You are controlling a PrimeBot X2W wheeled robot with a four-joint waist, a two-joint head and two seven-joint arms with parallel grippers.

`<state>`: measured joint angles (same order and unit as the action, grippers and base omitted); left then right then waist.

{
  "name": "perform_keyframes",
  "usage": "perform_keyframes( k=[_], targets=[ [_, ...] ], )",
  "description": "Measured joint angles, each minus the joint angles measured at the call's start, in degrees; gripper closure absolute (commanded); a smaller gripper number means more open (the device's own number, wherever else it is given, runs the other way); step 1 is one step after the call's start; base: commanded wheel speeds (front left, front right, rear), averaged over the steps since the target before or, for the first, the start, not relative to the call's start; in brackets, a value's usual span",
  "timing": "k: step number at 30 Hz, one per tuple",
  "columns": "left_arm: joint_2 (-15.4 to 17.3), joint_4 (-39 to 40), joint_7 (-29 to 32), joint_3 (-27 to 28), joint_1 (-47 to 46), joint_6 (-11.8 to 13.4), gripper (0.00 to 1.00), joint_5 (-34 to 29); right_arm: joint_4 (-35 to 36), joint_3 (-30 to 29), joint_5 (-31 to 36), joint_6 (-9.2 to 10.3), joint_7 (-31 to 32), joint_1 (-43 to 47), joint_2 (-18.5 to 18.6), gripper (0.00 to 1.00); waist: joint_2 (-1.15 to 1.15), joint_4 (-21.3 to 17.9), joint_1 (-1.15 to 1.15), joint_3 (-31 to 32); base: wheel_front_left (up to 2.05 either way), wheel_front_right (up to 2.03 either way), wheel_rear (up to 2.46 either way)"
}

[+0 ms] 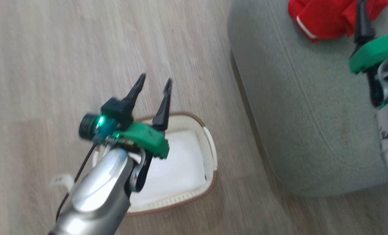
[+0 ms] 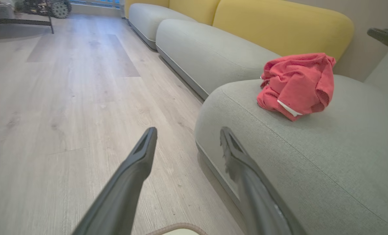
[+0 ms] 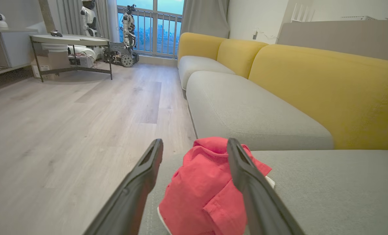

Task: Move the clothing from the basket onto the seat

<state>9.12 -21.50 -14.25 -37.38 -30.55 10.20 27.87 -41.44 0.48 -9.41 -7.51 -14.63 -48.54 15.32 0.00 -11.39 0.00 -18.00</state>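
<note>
L gripper (image 1: 156,79), centre frame, fingers spread wide, hangs above basket (image 1: 211,153) at lower centre. Clothing (image 1: 324,18) lies crumpled on seat (image 1: 304,107), upper right; R gripper (image 3: 194,142) also wide, above it.

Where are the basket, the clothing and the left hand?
basket (image 1: 211,150), head view, its right wall.
clothing (image 2: 295,85), left wrist view, middle of the red heap.
left hand (image 1: 156,79), head view, midway between its fingertips.
</note>
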Motion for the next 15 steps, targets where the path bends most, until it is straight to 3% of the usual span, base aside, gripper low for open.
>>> perform_keyframes(
  k=[10,15],
  targets=[
    [0.3,4.8,0.0,10.3,13.8,3.0,0.00,-1.8,0.8,4.4,-3.0,0.00,0.0,7.7,-1.4,0.00,0.00,4.5,0.00,10.4,0.00,0.00,0.00],
    [0.7,7.2,0.0,14.7,20.6,3.9,0.00,-3.1,3.5,5.8,-3.3,0.00,0.0,14.4,-4.3,0.00,0.00,6.9,0.00,14.3,0.00,0.00,0.00]
  ],
)
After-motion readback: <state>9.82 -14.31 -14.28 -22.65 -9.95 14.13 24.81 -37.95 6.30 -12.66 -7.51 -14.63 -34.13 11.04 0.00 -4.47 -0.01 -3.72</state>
